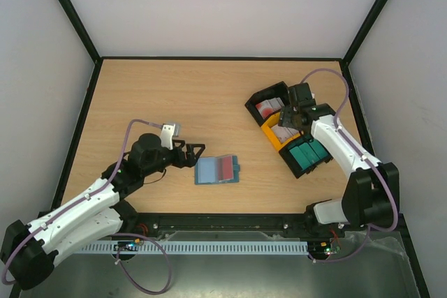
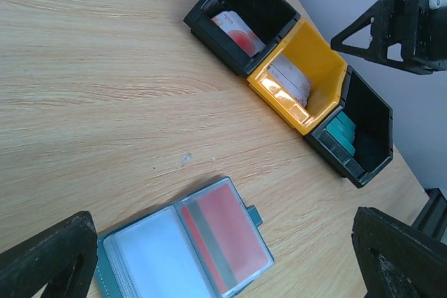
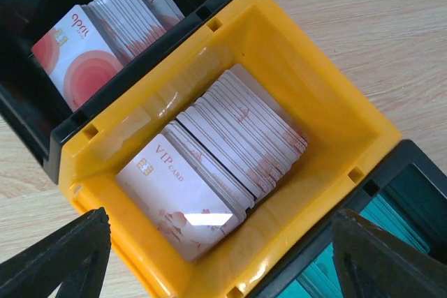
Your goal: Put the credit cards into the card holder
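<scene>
The card holder (image 1: 216, 170) lies open on the table, teal-edged with clear sleeves. A reddish credit card (image 2: 227, 239) with a grey stripe sits in its right sleeve; the left sleeve looks pale and empty. My left gripper (image 1: 197, 154) is open and empty just left of the card holder; in the left wrist view (image 2: 223, 270) its jaws stand wide above the holder (image 2: 147, 259). My right gripper (image 1: 288, 120) is open and empty over the yellow bin (image 3: 335, 137), which holds a stack of white VIP credit cards (image 3: 209, 172). The jaws (image 3: 220, 263) straddle that stack without touching it.
A three-bin tray stands at the right: a black bin (image 1: 267, 97) with white-and-red cards (image 3: 91, 40), the yellow bin (image 1: 271, 135), and a black bin (image 1: 311, 162) with teal items (image 2: 342, 130). Black frame rails border the table.
</scene>
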Available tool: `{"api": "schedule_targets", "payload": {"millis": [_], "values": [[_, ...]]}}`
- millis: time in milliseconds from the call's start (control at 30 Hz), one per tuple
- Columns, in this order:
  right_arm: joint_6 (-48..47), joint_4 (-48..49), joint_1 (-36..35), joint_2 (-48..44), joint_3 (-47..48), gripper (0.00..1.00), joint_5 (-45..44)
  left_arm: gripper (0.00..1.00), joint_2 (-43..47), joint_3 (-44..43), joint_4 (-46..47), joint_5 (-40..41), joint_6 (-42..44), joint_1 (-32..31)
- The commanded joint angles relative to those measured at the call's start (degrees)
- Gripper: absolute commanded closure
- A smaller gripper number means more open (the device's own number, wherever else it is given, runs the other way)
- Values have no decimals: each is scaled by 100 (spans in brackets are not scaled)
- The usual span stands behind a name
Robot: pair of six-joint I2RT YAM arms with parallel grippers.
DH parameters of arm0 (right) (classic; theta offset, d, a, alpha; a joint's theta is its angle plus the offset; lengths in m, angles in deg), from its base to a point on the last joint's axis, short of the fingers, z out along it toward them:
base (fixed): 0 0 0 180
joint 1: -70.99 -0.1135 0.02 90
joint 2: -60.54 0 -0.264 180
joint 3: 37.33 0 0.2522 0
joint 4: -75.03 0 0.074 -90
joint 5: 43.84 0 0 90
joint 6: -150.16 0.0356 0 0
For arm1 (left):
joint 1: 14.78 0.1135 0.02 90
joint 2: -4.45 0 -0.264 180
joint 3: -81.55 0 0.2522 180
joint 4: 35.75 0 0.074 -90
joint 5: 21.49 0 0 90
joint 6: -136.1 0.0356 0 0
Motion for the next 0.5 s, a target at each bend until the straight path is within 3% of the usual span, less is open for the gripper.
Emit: {"api": "schedule_targets", "payload": {"millis": [0, 100, 200, 267, 467], "values": [[88, 112, 18, 318, 46, 17, -244, 0, 57, 45, -33, 153, 78, 76], [-161, 256, 16, 462, -16, 22, -94, 0, 55, 46, -64, 148, 84, 133], [-435, 410, 17, 431, -157, 38, 78, 0, 62, 57, -94, 135, 63, 149], [-589, 316, 19, 525, -139, 43, 101, 0, 54, 74, -77, 122, 59, 157], [-995, 247, 19, 1234, 166, 48, 315, 0, -158, 13, -27, -27, 69, 214]]}}
